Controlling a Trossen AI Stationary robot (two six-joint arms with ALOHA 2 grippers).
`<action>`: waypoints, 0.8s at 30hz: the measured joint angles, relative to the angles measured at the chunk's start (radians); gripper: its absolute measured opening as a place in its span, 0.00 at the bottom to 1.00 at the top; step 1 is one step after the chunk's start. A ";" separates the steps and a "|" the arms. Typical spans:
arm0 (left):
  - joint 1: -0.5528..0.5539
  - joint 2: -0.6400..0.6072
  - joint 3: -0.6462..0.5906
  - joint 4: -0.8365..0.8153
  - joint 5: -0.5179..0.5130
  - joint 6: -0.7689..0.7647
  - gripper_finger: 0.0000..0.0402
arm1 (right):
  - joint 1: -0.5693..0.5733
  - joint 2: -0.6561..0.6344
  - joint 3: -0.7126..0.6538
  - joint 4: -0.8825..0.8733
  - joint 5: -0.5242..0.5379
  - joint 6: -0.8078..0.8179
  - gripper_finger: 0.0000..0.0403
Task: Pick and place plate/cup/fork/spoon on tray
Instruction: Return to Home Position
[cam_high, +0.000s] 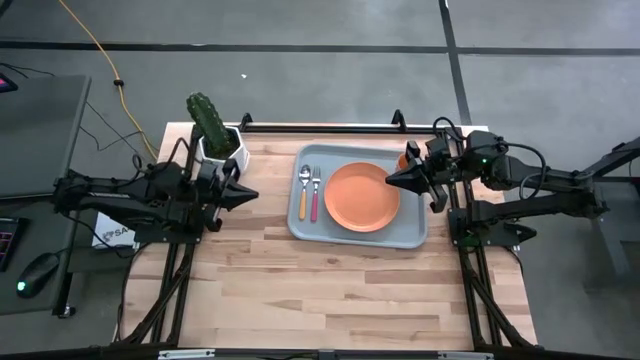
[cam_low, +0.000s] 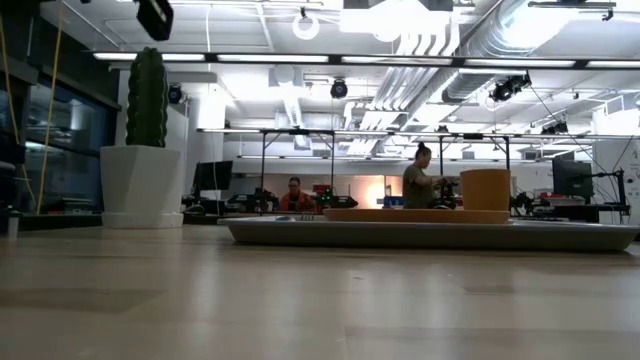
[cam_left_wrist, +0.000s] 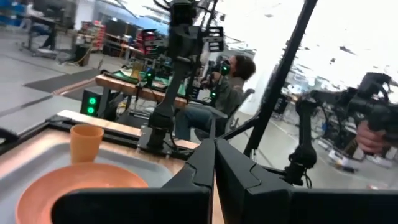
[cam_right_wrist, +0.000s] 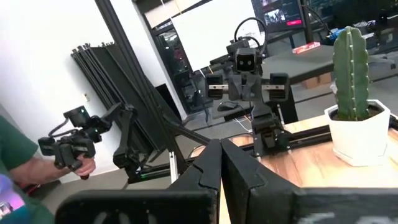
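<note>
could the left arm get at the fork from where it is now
Probably yes. The fork lies flat on the tray beside the spoon, on the side away from the left gripper, with the spoon and the tray rim between them. Its fingers are shut and would need to open; the close spoon could complicate the grasp.

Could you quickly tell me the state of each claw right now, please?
Left claw: closed, holding nothing.
Right claw: closed, holding nothing.

On the tray lie spoon, fork, plate left to right, cup behind.
</note>
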 joint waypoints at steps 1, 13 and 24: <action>-0.005 -0.012 -0.012 0.000 -0.016 -0.013 0.00 | 0.000 0.000 0.000 0.000 0.000 0.000 0.00; -0.126 -0.129 -0.158 0.031 -0.126 -0.006 0.00 | -0.001 0.000 0.000 0.000 0.010 0.030 0.00; -0.128 -0.356 -0.288 0.031 -0.103 0.009 0.00 | -0.003 0.000 0.000 0.000 0.011 0.082 0.00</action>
